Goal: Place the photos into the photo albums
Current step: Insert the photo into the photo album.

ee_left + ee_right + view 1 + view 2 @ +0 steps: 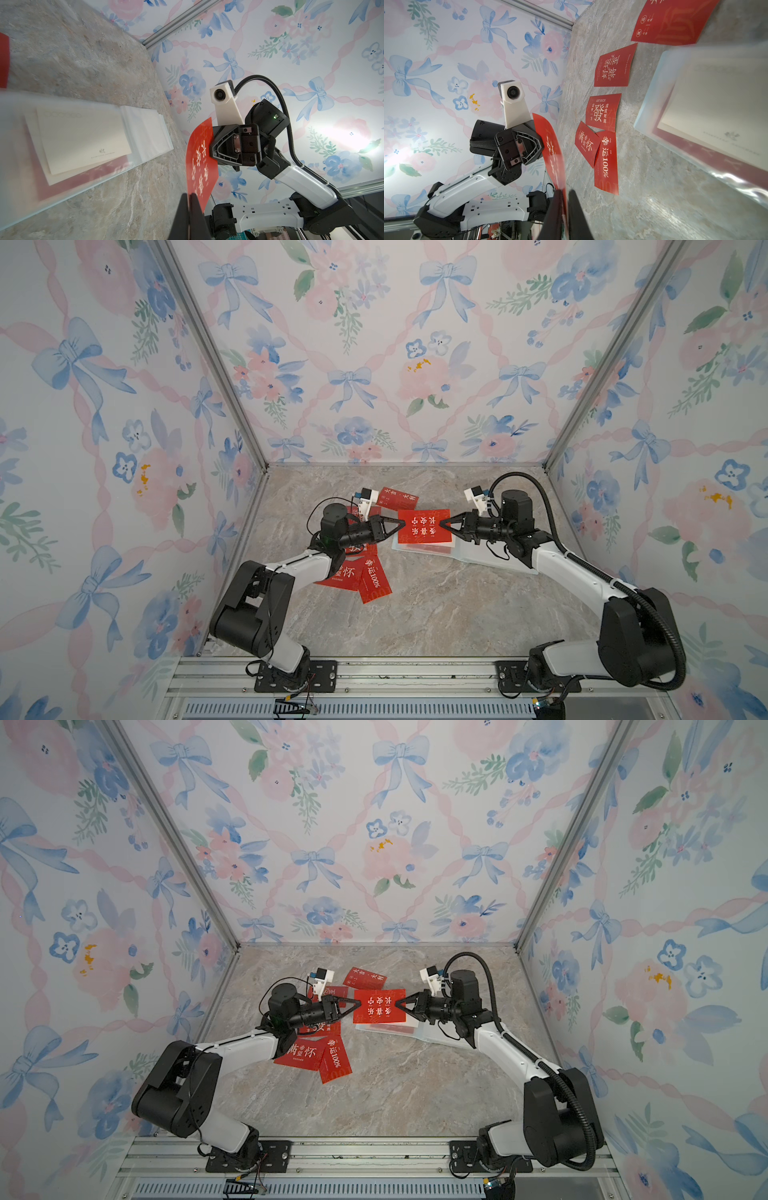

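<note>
We hold a red card (pixel 424 526), apparently just above the open album (pixel 473 558), left claw (pixel 401 524) and right claw (pixel 442 524) pinching opposite edges; uneven pulling could buckle it.

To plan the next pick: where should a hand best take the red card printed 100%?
On the 100% card, probably the free short edge facing the open tabletop, coming from that side: it lies flat, while its opposite end overlaps the neighbouring red card.

My left gripper (pixel 402 524) and right gripper (pixel 442 524) are black skeletal triangles. Behind them are white-shelled arms (pixel 291 564) with black joints, and a ribbed black conduit (pixel 257 76).
</note>
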Tool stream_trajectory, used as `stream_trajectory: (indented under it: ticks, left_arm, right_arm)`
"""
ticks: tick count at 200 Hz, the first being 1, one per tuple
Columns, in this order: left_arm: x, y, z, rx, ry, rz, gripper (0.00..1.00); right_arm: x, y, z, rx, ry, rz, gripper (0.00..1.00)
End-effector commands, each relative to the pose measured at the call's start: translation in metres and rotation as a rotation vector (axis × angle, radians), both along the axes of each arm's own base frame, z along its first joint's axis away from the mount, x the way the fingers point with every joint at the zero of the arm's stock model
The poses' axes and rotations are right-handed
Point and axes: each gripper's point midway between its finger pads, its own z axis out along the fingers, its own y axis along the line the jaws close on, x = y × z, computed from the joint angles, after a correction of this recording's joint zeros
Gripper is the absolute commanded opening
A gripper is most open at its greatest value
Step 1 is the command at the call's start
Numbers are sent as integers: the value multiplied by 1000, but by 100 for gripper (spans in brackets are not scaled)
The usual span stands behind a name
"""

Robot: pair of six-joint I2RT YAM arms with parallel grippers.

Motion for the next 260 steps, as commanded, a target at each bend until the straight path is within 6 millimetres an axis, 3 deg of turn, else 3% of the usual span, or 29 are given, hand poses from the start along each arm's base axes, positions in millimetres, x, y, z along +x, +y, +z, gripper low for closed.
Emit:
stream_trajectory:
  ticks: [1,17,35,82,120,131,174,260]
  left_arm:
    - [3,3,11,-18,-32,5,5]
    - [9,5,7,-16,-15,22,25]
    - [19,12,0,-9,4,63,33]
    - [46,26,-32,37,42,154,35]
    - [71,42,-78,74,181,283,38]
    - [76,43,-83,85,184,302,38]
    - [92,36,-102,136,199,323,37]
    - [109,16,-141,219,258,311,39]
  right_arm:
    - [-1,-5,0,-4,-17,-5,3]
    - [5,-15,-5,0,-10,-40,0]
    - [14,-38,-13,2,5,-107,0]
    - [34,-124,-56,17,94,-363,0]
    - [37,-178,-87,22,155,-492,0]
    - [37,-188,-92,23,160,-506,0]
    - [36,-208,-110,-25,175,-534,0]
    - [51,-200,-111,-28,144,-495,0]
